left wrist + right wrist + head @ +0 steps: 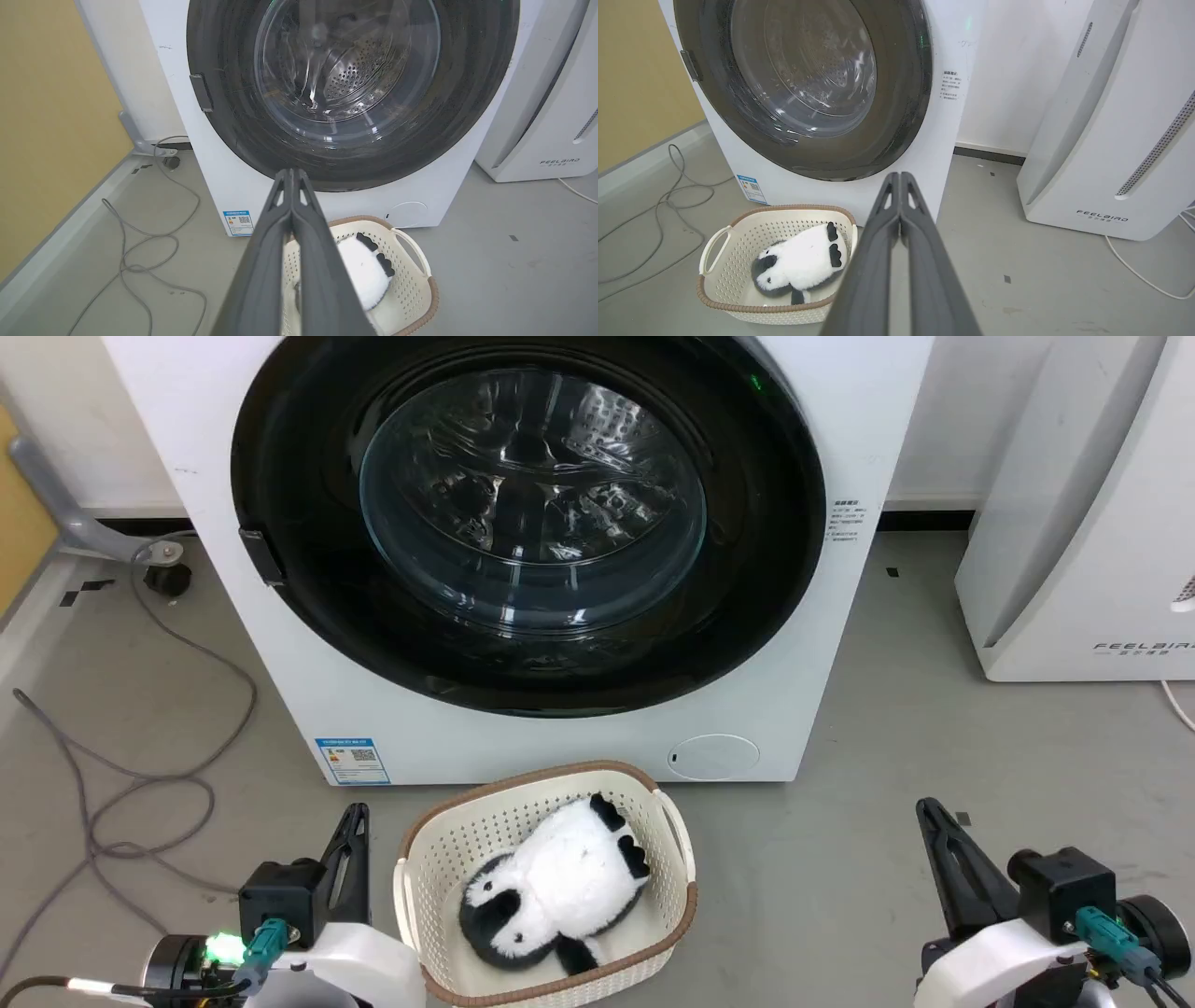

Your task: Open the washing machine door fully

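Basket point(439, 859) with, seemingly, plush penguin point(569, 882).

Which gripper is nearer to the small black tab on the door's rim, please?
Left. The left gripper is below the tab, slightly to its right; the right gripper is far across, beyond the basket.

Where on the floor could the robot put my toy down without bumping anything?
Bare grey floor lies between the basket and the right gripper, up to the FEELBIRD appliance. Left of the washing machine is crowded: grey cables loop there. The basket already holds a plush penguin.
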{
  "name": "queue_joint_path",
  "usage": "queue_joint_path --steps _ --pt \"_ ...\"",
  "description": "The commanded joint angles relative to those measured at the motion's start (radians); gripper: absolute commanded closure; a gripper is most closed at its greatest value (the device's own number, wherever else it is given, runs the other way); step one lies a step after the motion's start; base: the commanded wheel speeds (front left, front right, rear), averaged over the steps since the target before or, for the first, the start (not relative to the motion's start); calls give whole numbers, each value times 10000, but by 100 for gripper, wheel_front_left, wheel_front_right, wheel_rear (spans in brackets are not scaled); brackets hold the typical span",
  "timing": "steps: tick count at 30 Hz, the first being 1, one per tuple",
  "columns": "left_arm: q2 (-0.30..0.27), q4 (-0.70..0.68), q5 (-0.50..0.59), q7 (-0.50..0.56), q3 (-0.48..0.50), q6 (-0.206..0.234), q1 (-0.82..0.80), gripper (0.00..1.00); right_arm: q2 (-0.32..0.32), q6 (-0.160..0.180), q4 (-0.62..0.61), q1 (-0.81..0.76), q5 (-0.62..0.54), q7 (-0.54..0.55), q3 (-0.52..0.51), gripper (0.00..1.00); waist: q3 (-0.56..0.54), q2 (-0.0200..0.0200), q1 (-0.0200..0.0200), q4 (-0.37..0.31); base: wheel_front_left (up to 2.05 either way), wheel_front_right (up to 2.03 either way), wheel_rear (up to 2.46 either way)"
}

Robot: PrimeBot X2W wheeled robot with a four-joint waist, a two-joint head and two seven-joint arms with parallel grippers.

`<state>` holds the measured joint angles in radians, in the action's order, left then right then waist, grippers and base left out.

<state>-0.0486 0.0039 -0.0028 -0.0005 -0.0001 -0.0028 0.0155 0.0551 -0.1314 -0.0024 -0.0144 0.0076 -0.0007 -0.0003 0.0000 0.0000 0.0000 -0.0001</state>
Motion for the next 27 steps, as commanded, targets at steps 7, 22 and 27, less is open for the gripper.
queue_joint_path --steps 7,22,27 --pt "-16 -39 28 5 1 28 -155 100 -49 7 24 144 -76 7 3 100 0 0 0 1 0 0 0" --pt "-16 -39 28 5 1 28 -155 100 -49 7 24 144 -76 7 3 100 0 0 0 1 0 0 0" --pt "-16 -39 28 5 1 28 -155 100 -49 7 24 144 -76 7 3 100 0 0 0 1 0 0 0"
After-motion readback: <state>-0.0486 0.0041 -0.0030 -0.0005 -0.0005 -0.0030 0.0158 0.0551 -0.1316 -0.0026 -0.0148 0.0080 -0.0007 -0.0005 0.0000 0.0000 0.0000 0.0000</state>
